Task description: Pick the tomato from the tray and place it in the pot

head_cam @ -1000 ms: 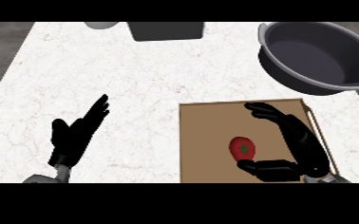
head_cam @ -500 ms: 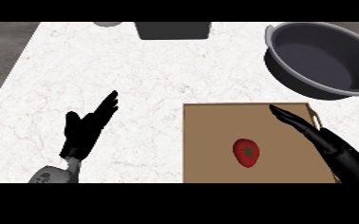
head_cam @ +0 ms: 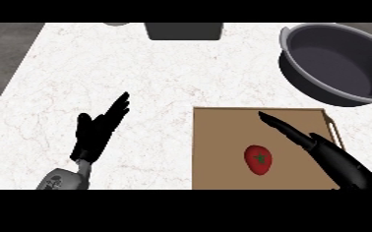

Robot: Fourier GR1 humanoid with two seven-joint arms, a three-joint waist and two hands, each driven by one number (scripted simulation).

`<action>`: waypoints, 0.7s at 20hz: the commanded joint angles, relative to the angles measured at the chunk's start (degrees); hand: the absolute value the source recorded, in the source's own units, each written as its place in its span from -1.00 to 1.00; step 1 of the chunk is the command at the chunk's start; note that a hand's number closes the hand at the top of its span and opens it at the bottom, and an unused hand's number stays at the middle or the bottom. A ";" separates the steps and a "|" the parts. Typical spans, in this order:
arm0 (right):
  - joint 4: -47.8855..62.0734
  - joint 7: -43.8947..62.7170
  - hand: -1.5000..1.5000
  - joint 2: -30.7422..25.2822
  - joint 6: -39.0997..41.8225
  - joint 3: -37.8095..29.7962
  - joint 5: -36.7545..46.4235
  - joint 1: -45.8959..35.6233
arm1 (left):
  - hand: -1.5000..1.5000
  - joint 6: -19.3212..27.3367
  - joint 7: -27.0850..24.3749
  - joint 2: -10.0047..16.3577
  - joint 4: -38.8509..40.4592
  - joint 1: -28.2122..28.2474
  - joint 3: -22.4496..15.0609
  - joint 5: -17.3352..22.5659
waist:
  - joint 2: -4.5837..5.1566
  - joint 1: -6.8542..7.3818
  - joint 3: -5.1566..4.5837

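Note:
A red tomato (head_cam: 259, 159) with a green stem spot lies on the brown tray (head_cam: 222, 142) at the lower right. My right hand (head_cam: 320, 150) is over the tray just right of the tomato, fingers straight and pointing up-left, not touching it. The dark grey pot (head_cam: 330, 64) stands at the upper right, beyond the tray, with nothing visible inside. My left hand (head_cam: 100, 130) is held open above the white counter at the lower left, fingers pointing up.
A dark square object (head_cam: 183, 31) sits at the counter's far edge, with a grey rounded item (head_cam: 116, 24) to its left. The counter's left edge (head_cam: 22, 64) runs diagonally at the upper left.
My right hand was curled around the tomato a second ago; it has since opened and pulled away to the right. The tomato stays on the tray. The view has shifted slightly.

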 commanded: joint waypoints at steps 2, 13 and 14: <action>8.25 2.05 -1.00 -0.36 7.61 4.76 4.47 -4.65 | 0.00 -2.05 -2.22 0.49 3.67 -1.87 1.94 -0.23 | 0.18 0.23 0.02; 24.49 -13.05 -1.00 8.03 9.37 -2.72 15.89 -4.76 | 0.00 -0.16 3.97 -3.94 -1.43 -0.79 3.09 -3.87 | -0.12 -0.34 0.06; 24.42 -14.21 -1.00 9.89 8.82 -2.14 17.63 -3.16 | 0.00 -5.31 -1.23 -2.17 7.64 -4.03 7.02 -2.56 | -0.06 -0.60 0.04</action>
